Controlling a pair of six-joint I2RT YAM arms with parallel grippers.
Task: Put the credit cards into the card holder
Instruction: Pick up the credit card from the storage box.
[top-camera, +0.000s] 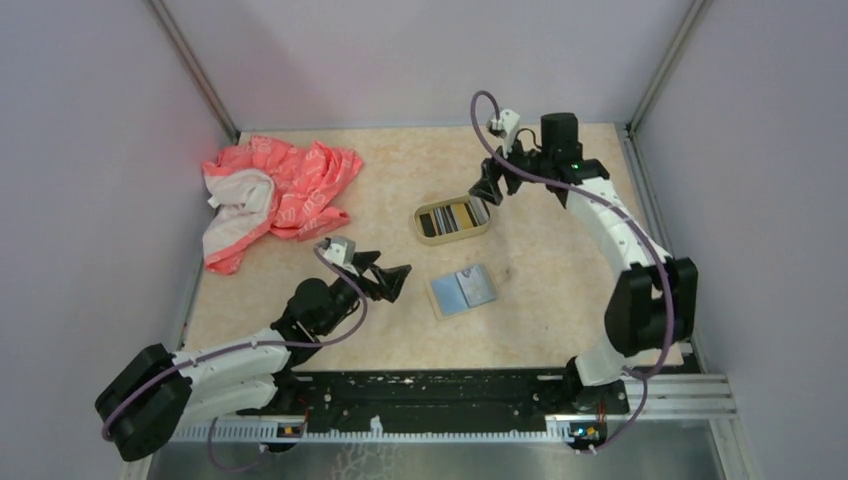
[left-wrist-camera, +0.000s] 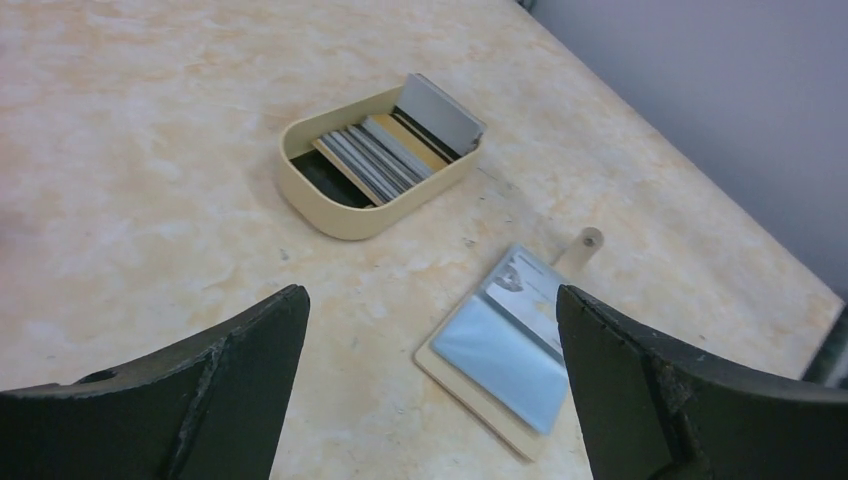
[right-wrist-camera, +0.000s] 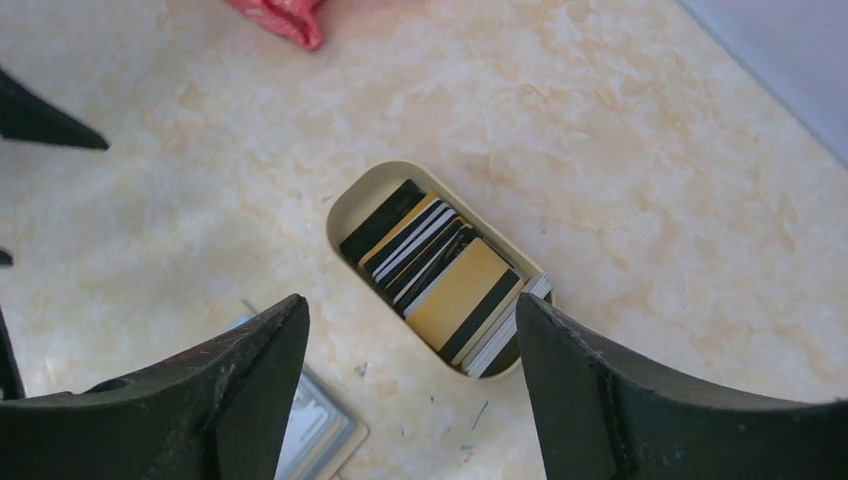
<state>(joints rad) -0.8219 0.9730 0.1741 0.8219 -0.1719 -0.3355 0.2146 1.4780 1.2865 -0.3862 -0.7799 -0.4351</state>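
Observation:
The card holder (top-camera: 452, 238), a small cream-gold tin, sits mid-table with several credit cards (top-camera: 450, 216) standing on edge inside, striped dark, white and tan. A few more credit cards (top-camera: 463, 290) lie stacked flat in front of it, pale blue and silvery on a tan one. My left gripper (top-camera: 399, 283) is open and empty, just left of this stack. The stack (left-wrist-camera: 498, 352) shows between its fingers, with the card holder (left-wrist-camera: 340, 215) beyond. My right gripper (top-camera: 498, 190) is open and empty above the holder's right end. Its view looks down on the holder (right-wrist-camera: 345, 205), the upright cards (right-wrist-camera: 440, 275) and the stack (right-wrist-camera: 312, 425).
A crumpled pink and white cloth (top-camera: 275, 195) lies at the back left of the table. Grey walls close in the table on three sides. A black and metal rail (top-camera: 450, 400) with the arm bases runs along the near edge.

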